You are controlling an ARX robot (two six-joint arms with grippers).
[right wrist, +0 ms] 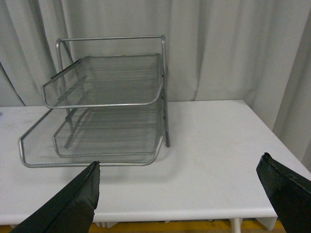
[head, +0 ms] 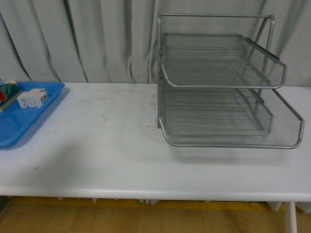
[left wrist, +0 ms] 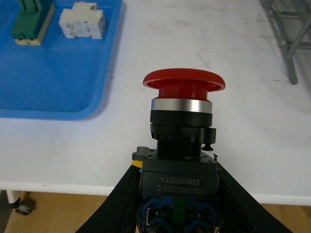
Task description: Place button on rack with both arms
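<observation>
Starting at the far left of the front view, we see a flat blue plastic tray lying on the white table, partly cut off by the picture's edge. It carries a green-and-cream switch block and, just beside it, a white blocky component. Further right, well apart from the tray, the silver wire-mesh rack stands on the table before a pale curtain, its stacked trays opening toward the camera. In the left wrist view, we find the left gripper clamped on the black-and-blue body of the button, one black finger on each flank. The red mushroom cap points away from the wrist. The button hangs over the table near its front edge, between the blue tray and a corner of the rack's frame, touching neither. In the right wrist view, we see the right gripper with its jaws spread wide and nothing between them; it faces the rack across bare tabletop, and its dark fingertips sit low in the foreground.
</observation>
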